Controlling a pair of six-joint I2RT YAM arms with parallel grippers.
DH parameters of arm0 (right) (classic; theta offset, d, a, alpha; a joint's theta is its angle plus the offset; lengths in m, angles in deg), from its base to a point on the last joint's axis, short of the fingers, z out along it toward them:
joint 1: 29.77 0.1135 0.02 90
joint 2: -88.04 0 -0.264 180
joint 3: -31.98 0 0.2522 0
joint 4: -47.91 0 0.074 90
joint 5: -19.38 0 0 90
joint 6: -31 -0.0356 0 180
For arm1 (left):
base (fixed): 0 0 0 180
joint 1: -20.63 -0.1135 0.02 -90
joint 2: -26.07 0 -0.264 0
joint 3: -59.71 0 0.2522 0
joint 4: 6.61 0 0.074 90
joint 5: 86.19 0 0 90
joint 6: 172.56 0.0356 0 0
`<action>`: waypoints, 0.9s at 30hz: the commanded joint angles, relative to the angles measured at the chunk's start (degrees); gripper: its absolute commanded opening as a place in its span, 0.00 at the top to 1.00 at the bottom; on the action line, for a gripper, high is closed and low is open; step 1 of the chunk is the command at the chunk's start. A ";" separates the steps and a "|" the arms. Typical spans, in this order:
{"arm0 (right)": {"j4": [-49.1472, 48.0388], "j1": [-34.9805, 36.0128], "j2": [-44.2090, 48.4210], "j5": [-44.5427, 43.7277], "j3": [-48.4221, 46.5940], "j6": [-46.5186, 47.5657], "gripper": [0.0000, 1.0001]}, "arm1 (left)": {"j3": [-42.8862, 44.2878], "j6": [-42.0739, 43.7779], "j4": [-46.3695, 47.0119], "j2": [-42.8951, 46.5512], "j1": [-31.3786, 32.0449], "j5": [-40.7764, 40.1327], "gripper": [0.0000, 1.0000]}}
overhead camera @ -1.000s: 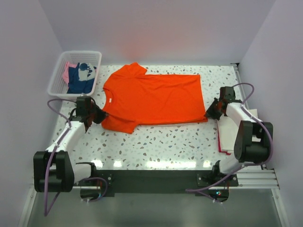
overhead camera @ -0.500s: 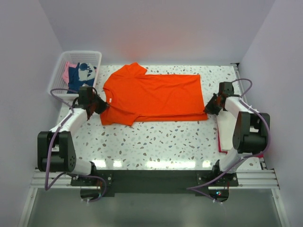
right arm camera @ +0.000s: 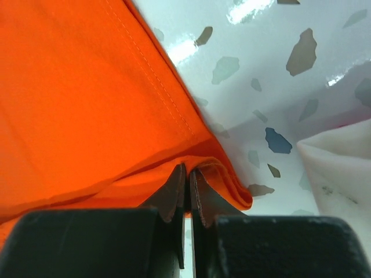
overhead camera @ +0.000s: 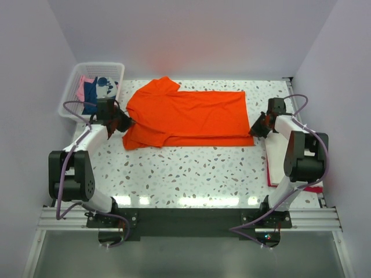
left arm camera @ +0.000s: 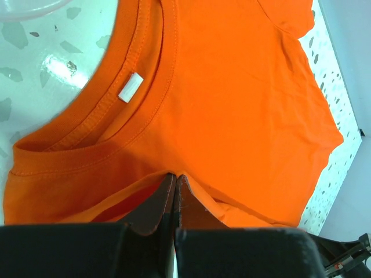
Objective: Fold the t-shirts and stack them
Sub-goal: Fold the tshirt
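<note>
The orange t-shirt [overhead camera: 188,116] is lying spread across the far half of the surface [overhead camera: 203,171], collar toward the left and hem toward the right, with its near long edge doubling over on itself. The left end effector [left arm camera: 175,182] is pinching the cloth just below the collar, its fingers pressed together with orange fabric between them. The right end effector [right arm camera: 186,174] is gripping the near hem corner the same way, fingers clamped on a folded lip of hem.

Judging from this, the first lengthwise fold is in hand, with the near side going over toward the far side, and this shirt is not yet ready for stacking. The next move is probably calling for both arms letting go of the held edge together, so that it is staying straight and parallel to the far edge. Uneven release would be skewing the fold.

Both arms are reaching forward, each along its own side of the surface, wrists low and turning inward toward the shirt. A cream t-shirt [overhead camera: 278,165] is lying folded under the right arm, with a red t-shirt [overhead camera: 313,189] peeking out beneath it. A navy t-shirt [overhead camera: 93,104] and a pink t-shirt [overhead camera: 82,88] are sitting in the white basket [overhead camera: 66,95] at the far left.
</note>
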 commanded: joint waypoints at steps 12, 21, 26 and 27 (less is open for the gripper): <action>-3.86 -1.29 -3.97 2.06 -5.57 -2.26 1.00 | 6.95 1.01 3.60 -5.96 -0.10 1.59 1.00; -4.39 -1.38 -5.90 3.11 -7.77 -3.14 1.00 | 9.59 0.65 4.57 -9.22 -0.10 3.00 1.00; -4.39 -1.47 -7.13 3.02 -8.39 -3.22 1.00 | 11.53 0.92 4.31 -11.58 -0.10 3.35 1.00; -4.22 -1.56 -7.14 3.20 -8.39 -3.31 1.00 | 11.88 0.83 4.48 -11.85 -0.19 3.70 1.00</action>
